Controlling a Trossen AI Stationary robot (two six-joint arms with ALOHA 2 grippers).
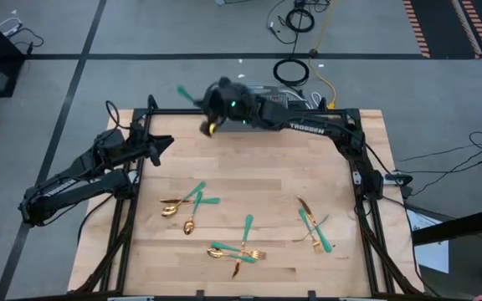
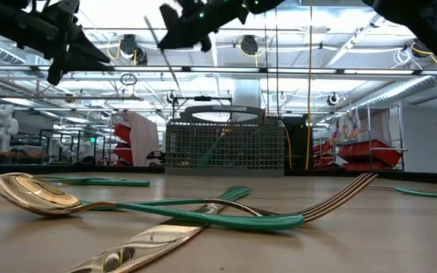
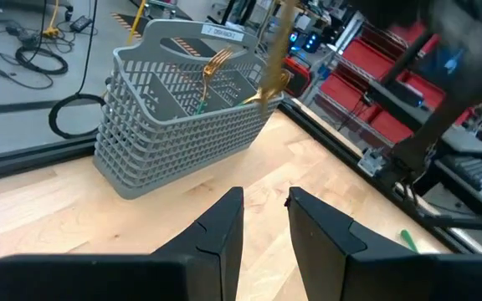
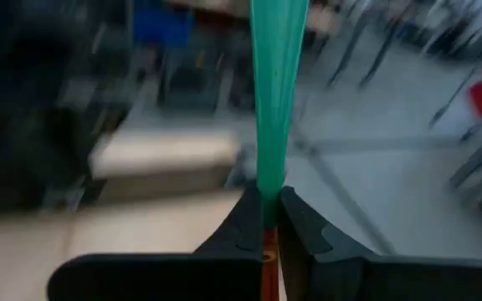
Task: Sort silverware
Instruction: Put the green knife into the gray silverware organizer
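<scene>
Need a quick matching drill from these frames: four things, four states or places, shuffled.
Things:
1. right pincer
2. left pincer
3. grey basket
4. fork nearest the low camera

States:
A. lying on the table
B. open, holding nothing
C. shut on a teal-handled utensil
D. far edge of the table, some cutlery inside

Pairs: 1-C, 2-B, 3-D, 4-A
</scene>
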